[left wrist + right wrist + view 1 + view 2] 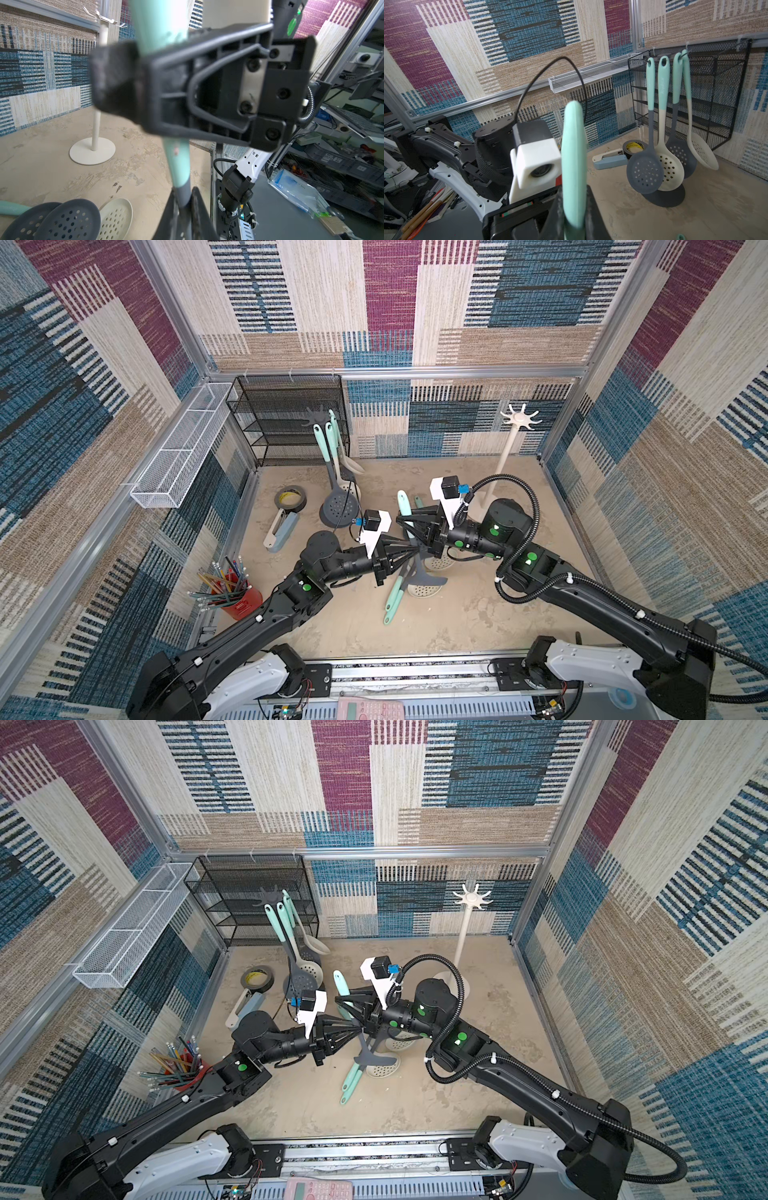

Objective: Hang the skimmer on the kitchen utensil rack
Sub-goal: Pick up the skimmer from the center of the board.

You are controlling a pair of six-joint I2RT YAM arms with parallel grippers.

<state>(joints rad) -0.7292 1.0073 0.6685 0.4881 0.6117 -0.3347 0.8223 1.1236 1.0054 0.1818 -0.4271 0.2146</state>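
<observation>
- Near the middle of the floor, the skimmer (pixel 405 510) stands almost upright in the air, teal handle up and dark head down, with both arms on it.
- The right pincer (pixel 402 524) is clamped across the teal handle. The left pincer (pixel 413 552) is pinched narrow on the dark neck just below, which the left wrist view shows plainly (pixel 185 204).
- This looks like a hand-over. One arm should let go only once the other grip is firm, and it should open slowly so the skimmer does not swing or slip.
- A low hold suits hanging best, since it leaves the handle tip (pixel 574 110) free. The tip shows edge-on here, so I cannot make out its hanging hole; turn it to face the hook before reaching.
- The dark rack (pixel 316 418) at the back already carries four hung skimmers (pixel 662 116), so it is probably the goal. The white rack (pixel 521 418), well apart on the other side, is bare.
- Carry the skimmer high and upright, as loose skimmers (pixel 424 591) lie on the floor right under its head.
- Come at a free hook from the side, clear of the handles already there, then lower until the hook takes the weight.
</observation>
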